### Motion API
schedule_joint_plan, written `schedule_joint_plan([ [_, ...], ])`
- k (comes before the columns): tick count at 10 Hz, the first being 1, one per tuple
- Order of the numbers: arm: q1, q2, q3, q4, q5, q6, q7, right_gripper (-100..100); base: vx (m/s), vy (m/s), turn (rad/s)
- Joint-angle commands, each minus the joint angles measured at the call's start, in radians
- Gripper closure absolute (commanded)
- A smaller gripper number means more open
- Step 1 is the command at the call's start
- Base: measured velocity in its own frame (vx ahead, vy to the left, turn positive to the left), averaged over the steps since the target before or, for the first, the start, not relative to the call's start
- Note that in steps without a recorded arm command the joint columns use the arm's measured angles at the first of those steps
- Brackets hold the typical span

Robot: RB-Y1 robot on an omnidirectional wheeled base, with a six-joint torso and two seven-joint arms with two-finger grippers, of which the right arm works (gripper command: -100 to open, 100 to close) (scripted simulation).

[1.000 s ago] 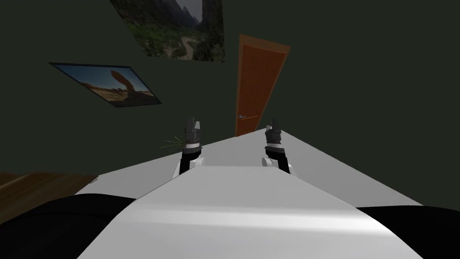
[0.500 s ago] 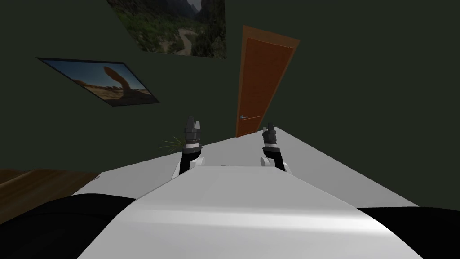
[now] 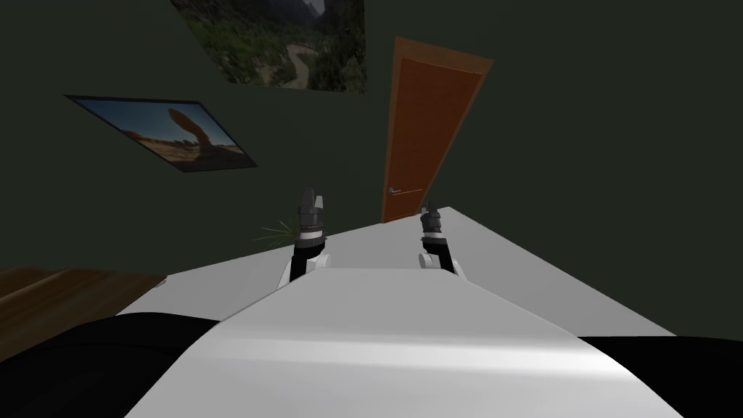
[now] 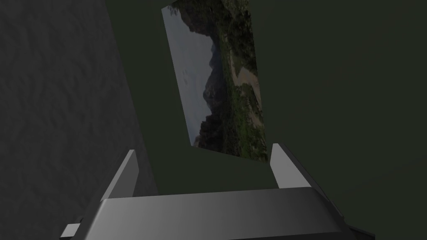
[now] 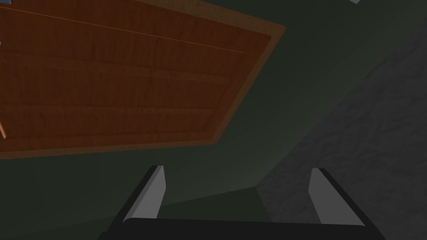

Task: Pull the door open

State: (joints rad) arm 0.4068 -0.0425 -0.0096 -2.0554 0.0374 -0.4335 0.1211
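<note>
Rolling nearer, the robot now has the door [image 3: 428, 123] a little larger and further right in the head view than a second ago. The whole picture shifted with it, so that is the robot's own move, not the door's. The door stands on the far wall, right of centre. It is brown wood, shut in its frame, with a small silver handle [image 3: 395, 191] on its left edge. The right gripper [image 3: 429, 212] has drawn slightly left and down, so in that view it sits just below the handle, though it looks well apart from it. Its wrist view looks up at the door's panel from a distance, fingers spread wide with nothing between them. The left gripper [image 3: 310, 197] has stayed where it was, raised on the left, its fingers also wide and empty. I'd judge this to be the approach only. Nothing touches the handle yet, and the robot likely needs to close in further before the right gripper can take hold and pull.
</note>
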Motion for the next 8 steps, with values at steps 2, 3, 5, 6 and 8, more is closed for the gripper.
schedule_joint_plan([
  [2,-0.026,-0.011,-0.001,0.066,-0.005,-0.018,-0.011,-100,0.085,-0.025,0.058],
  [3,-0.035,-0.015,-0.001,0.091,-0.007,-0.025,-0.016,-100,0.086,-0.038,0.065],
  [5,-0.054,-0.024,-0.002,0.142,-0.011,-0.039,-0.024,-100,0.099,-0.037,0.061],
  [6,-0.065,-0.028,-0.002,0.168,-0.013,-0.047,-0.029,-100,0.092,-0.054,0.056],
  [8,-0.086,-0.036,-0.003,0.224,-0.018,-0.062,-0.038,-100,0.085,-0.052,0.065],
])
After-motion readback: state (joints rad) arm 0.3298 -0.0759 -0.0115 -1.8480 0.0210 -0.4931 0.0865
